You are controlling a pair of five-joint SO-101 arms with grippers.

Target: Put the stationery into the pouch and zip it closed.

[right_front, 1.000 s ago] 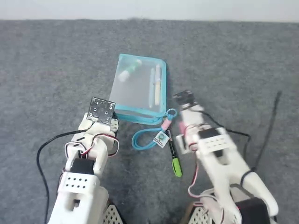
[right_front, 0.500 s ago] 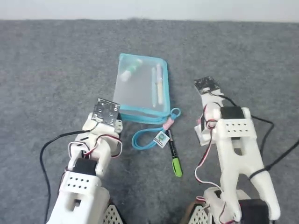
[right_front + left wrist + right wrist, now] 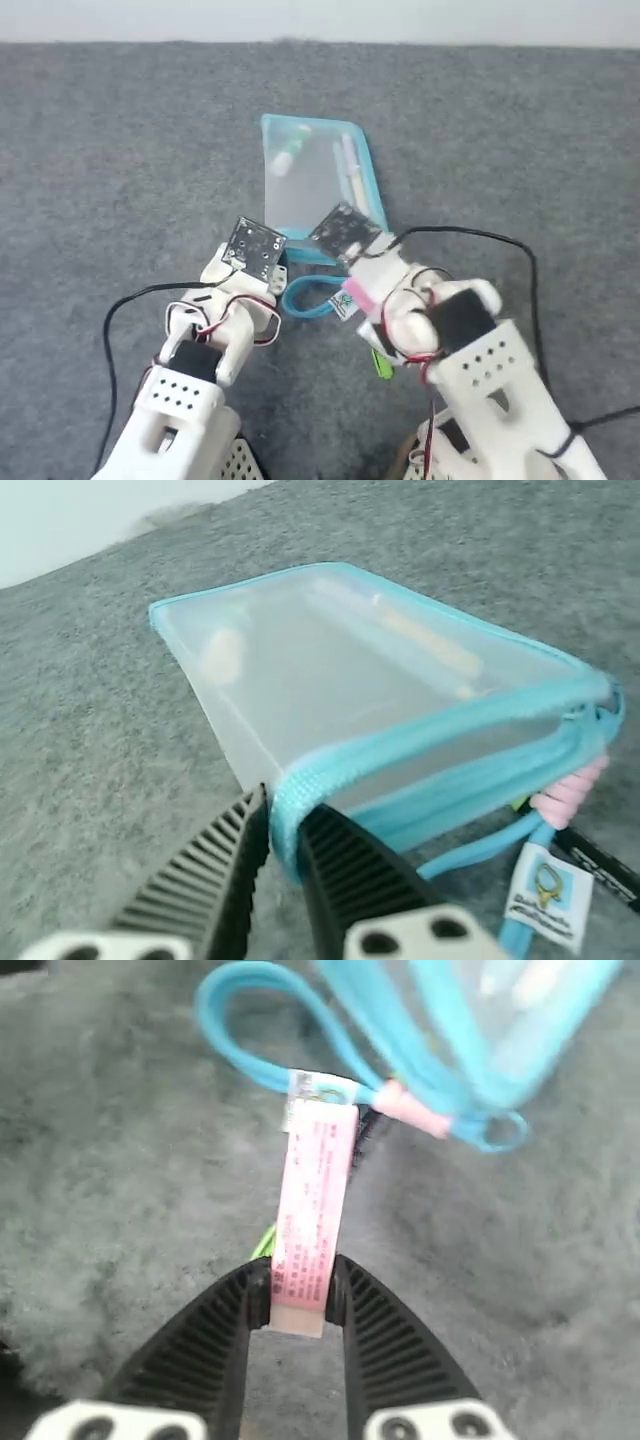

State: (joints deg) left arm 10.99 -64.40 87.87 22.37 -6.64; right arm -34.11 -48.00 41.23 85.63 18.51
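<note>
The clear pouch (image 3: 310,185) with blue trim lies on the grey carpet, with several pens (image 3: 350,168) and a small white item (image 3: 283,160) inside. My left gripper (image 3: 279,268) is shut on the pouch's near corner (image 3: 285,805), the blue zip edge caught between its jaws. My right gripper (image 3: 298,1295) is shut on a flat pink strip (image 3: 312,1210), also seen as the pink strip (image 3: 358,296) beside the pouch's blue strap loop (image 3: 300,300). A green-and-black pen (image 3: 383,365) lies mostly under the right arm.
A white tag (image 3: 540,895) hangs on the strap near the pouch's pink zip pull (image 3: 570,795). Grey carpet (image 3: 120,150) stretches bare to the left, right and far side of the pouch. Arm cables (image 3: 130,300) trail near the bases.
The right arm has swung left from the open carpet to over the strap and pen. The left gripper has moved right, and the pouch has turned and shifted right.
</note>
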